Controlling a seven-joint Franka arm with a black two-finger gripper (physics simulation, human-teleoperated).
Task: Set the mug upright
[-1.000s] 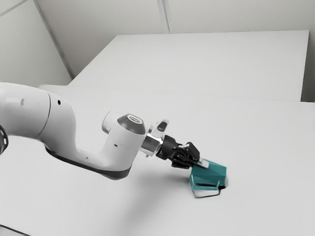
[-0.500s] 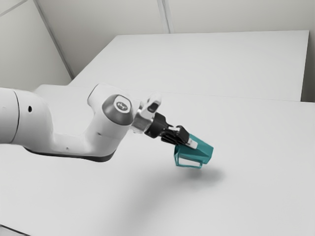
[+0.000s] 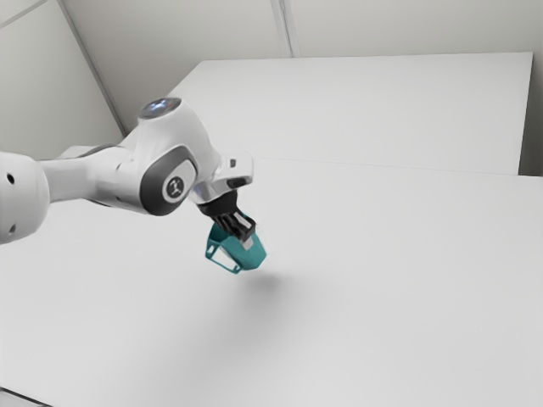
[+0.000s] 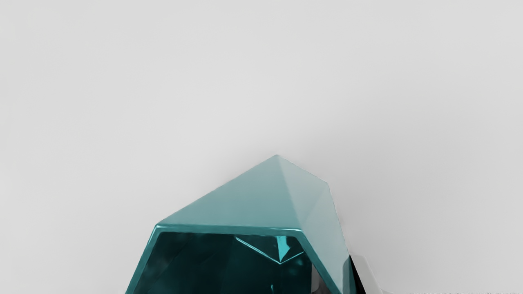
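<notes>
While the arm reaches in from the exterior view's left, the gripper (image 3: 246, 240) points obliquely down toward the table and is closed on the mug (image 3: 252, 257), grasping it near its open end. In the wrist view one finger (image 4: 367, 271) lies along the outside of the mug's wall; a small grey and dark patch appears within the mouth, beside that same wall, nature not determined. Mug: teal, faceted, held clear of the table (image 3: 382, 288), not standing on it. Attitude: tilted, neither upright nor flat on its side; mouth turned up toward the hand, base slanting down toward the exterior view's right. The rim (image 4: 229, 230) faces the wrist camera and shows angular corners, with a dark teal interior behind it. The handle (image 3: 224, 266), an angular open loop, is on the side of the mug nearer the exterior view's left. A soft shadow (image 3: 263, 287) lies on the table below the mug, apart from it. Arm (image 3: 123, 174): white with dark grey joint covers, bent down at the wrist above the mug. Farther out, beyond the table, a pale flat panel (image 3: 356, 106) and a light grey wall (image 3: 416, 30).
</notes>
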